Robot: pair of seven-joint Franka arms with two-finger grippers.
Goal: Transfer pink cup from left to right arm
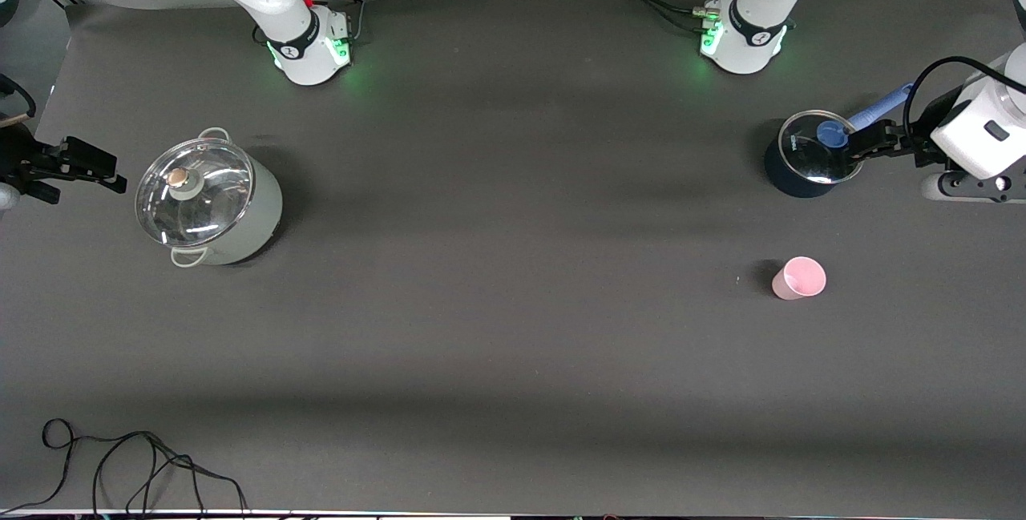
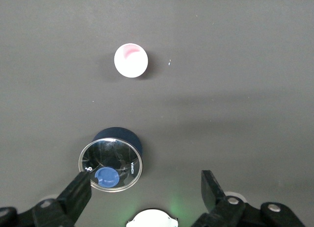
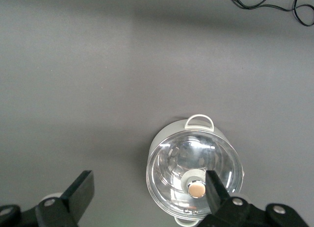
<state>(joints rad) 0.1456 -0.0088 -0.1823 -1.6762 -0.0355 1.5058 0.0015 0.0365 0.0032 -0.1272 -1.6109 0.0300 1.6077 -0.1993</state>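
Note:
The pink cup (image 1: 798,278) stands upright on the dark table toward the left arm's end. It is nearer to the front camera than the dark blue pot (image 1: 808,158). It also shows in the left wrist view (image 2: 131,61), mouth up. My left gripper (image 1: 878,141) is open and empty, high over the table at the dark blue pot's edge, well apart from the cup. In the left wrist view the left gripper (image 2: 144,190) has its jaws wide apart. My right gripper (image 1: 100,167) is open and empty at the right arm's end, beside the pale green pot (image 1: 210,201).
The pale green pot has a glass lid and a round knob (image 3: 196,189). The dark blue pot (image 2: 112,161) has a glass lid with a blue knob and a blue handle. A black cable (image 1: 136,464) lies by the table's front edge. The arm bases (image 1: 313,47) stand along the back.

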